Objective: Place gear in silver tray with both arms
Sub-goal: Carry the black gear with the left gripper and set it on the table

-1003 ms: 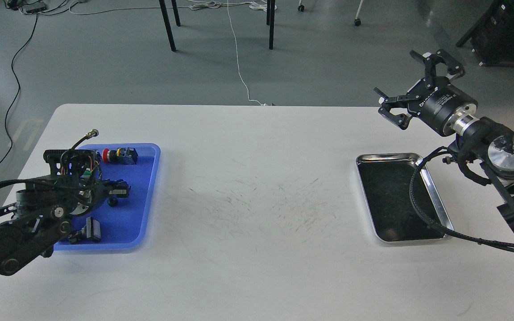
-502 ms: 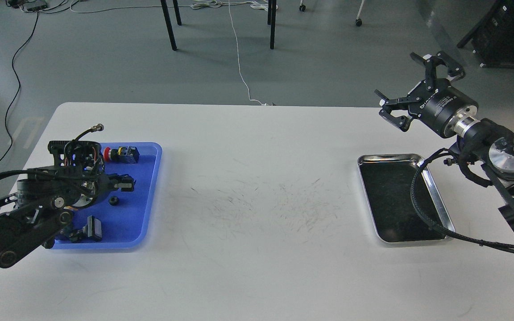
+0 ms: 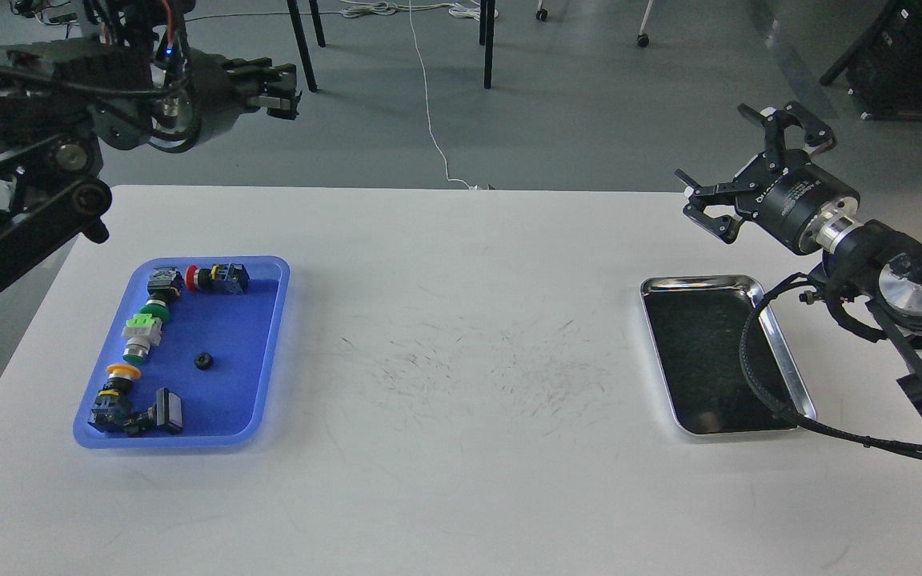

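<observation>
Lifted high off the blue tray (image 3: 269, 276), the left gripper (image 3: 283, 86) now hangs above the table's far left corner. Its fingers look close together, but I cannot tell whether they pinch anything. With the arm gone, the tray's push-button switches show, and a small black gear-like ring (image 3: 203, 362) lies loose on the blue floor, so the pick seems unfinished. Over at the right, the right gripper (image 3: 749, 164) is spread wide and empty beyond the silver tray (image 3: 781, 360), which holds nothing.
</observation>
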`<move>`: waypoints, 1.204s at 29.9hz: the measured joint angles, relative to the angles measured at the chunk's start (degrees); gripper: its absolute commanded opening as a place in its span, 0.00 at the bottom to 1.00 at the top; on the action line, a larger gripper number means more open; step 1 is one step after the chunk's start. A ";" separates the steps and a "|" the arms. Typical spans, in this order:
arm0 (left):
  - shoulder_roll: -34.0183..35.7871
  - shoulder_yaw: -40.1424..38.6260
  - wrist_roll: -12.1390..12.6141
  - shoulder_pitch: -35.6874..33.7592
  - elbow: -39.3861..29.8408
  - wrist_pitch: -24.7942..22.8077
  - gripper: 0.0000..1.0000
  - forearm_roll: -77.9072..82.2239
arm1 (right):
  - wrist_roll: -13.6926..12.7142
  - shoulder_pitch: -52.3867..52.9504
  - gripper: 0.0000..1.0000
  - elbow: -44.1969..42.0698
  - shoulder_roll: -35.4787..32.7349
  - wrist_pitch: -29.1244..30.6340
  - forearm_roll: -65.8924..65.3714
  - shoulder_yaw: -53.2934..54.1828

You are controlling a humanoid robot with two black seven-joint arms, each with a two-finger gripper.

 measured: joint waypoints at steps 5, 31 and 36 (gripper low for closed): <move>-12.96 1.47 3.02 -0.97 -0.71 0.00 0.06 0.59 | 0.00 -0.10 0.99 -0.15 -1.79 -0.01 0.00 0.21; -36.94 22.51 -0.57 13.56 17.93 15.54 0.07 3.97 | -0.09 -0.45 0.99 0.33 -5.86 -0.67 0.15 1.91; -36.94 22.92 -1.15 14.47 17.79 15.79 0.07 3.97 | -0.09 -0.69 0.99 0.23 -5.93 -0.52 0.15 2.18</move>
